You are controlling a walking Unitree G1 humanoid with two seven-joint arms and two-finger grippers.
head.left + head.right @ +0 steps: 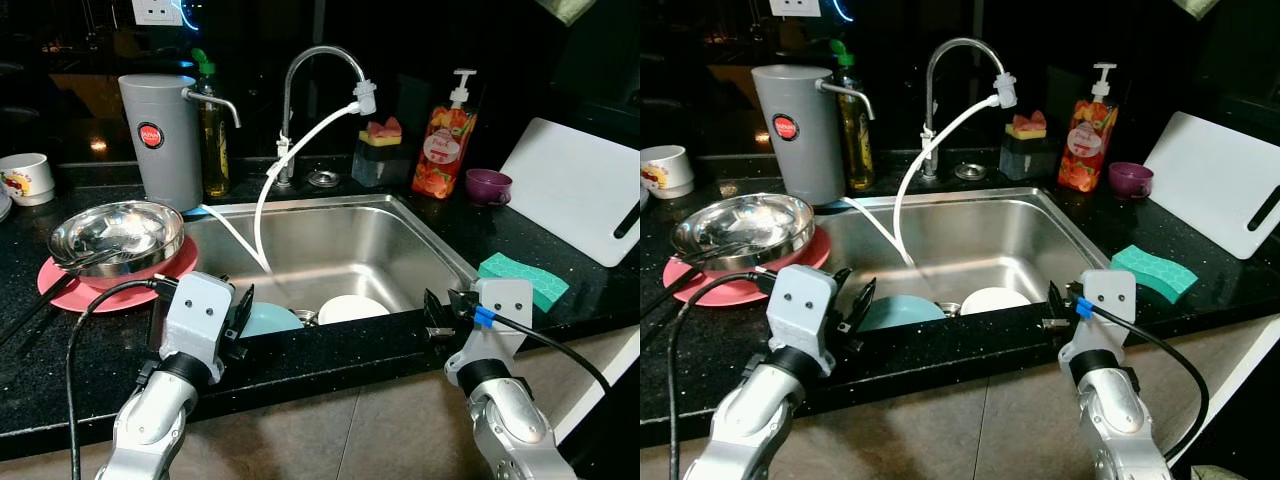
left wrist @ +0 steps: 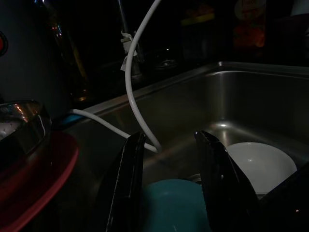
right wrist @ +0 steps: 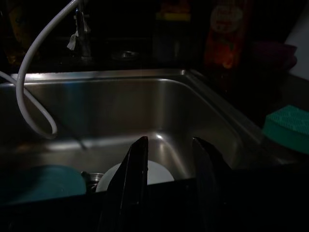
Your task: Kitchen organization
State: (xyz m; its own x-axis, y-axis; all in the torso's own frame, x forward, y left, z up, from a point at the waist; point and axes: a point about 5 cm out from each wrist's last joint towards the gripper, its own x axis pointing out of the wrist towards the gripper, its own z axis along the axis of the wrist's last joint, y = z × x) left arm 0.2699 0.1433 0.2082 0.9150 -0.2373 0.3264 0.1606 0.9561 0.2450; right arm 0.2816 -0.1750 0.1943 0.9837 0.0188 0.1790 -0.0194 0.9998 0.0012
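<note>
**Two open claws at the sink's front edge**

Head views: the left claw (image 1: 240, 322) and right claw (image 1: 437, 312) hover empty, fingers apart, above the worktop (image 1: 330, 352) lip; a teal bowl (image 1: 268, 320) and white bowl (image 1: 352, 309) lie just beyond them in the sink (image 1: 400, 240).

Left wrist: the white hose (image 2: 133, 82) loops just past the fingers; reaching in could snag it.

Right wrist: the white bowl sits beyond the lip; a low approach could strike that edge.

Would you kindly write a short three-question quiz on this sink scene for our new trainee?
1. True or false: the steel bowl sits on a red plate.
2. Which dish lies nearer the left claw? A) teal dish B) white dish
3. Fill in: the green sponge lies on the counter to the sink's ____.

Key: 1 true; 2 A; 3 right.
</note>
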